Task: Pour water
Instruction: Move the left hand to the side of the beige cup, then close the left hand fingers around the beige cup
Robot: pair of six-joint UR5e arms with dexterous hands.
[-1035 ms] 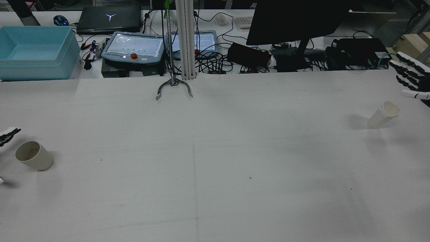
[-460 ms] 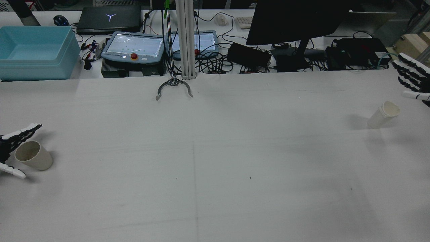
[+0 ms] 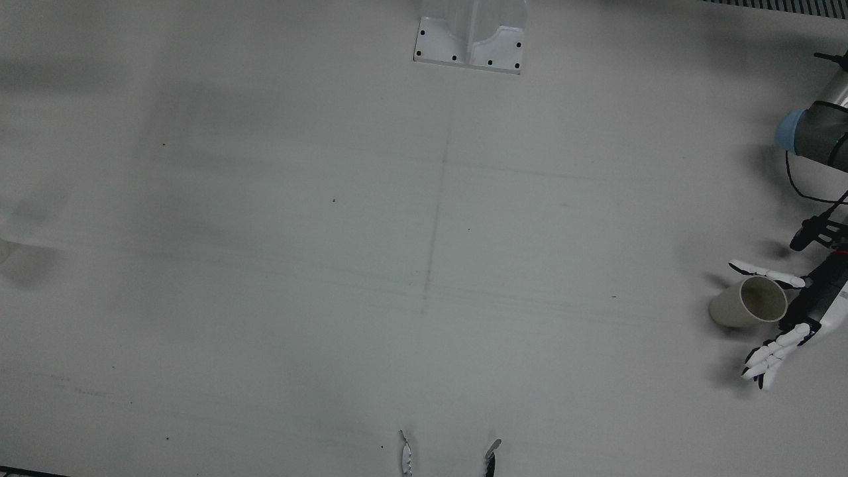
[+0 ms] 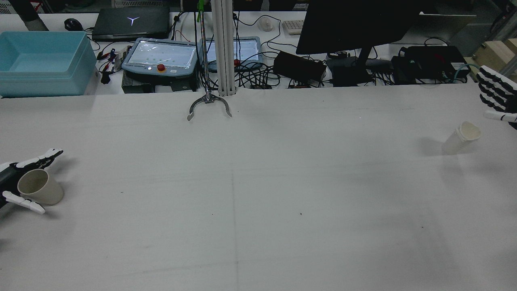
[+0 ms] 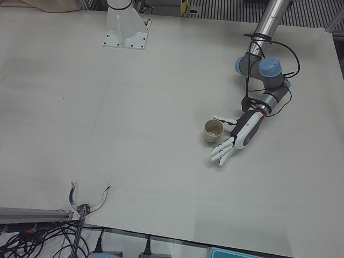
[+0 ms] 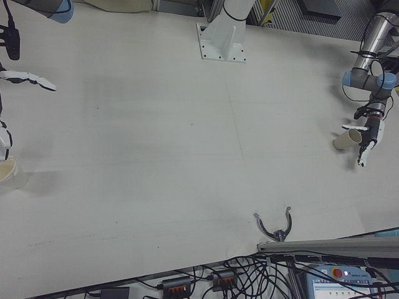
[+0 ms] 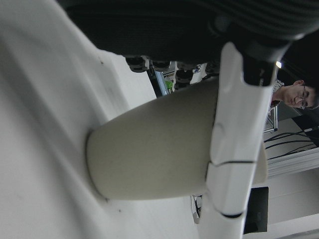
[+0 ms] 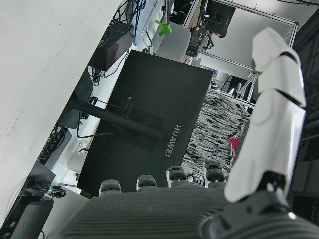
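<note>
- Beige cup (image 4: 40,186): upright on the bench (image 4: 258,194), between the spread fingers of the left hand (image 4: 16,182); contact unclear.
- White cup (image 4: 461,137): just below the right hand (image 4: 497,97), which is splayed and empty.
- The left hand view shows the beige cup's plain tapered wall.

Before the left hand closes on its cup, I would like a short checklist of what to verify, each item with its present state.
1. Beige cup stands upright on the table: ok.
2. Left hand is open, with fingers on both sides of the cup: ok.
3. Fingers already touch the cup wall: cannot tell; the left hand view shows one finger crossing it closely.
4. Water inside the beige cup: cannot tell; its inside looks plain in the front view.
5. White cup stands upright near the right hand: ok.
6. Right hand is open and apart from the white cup: ok.
</note>
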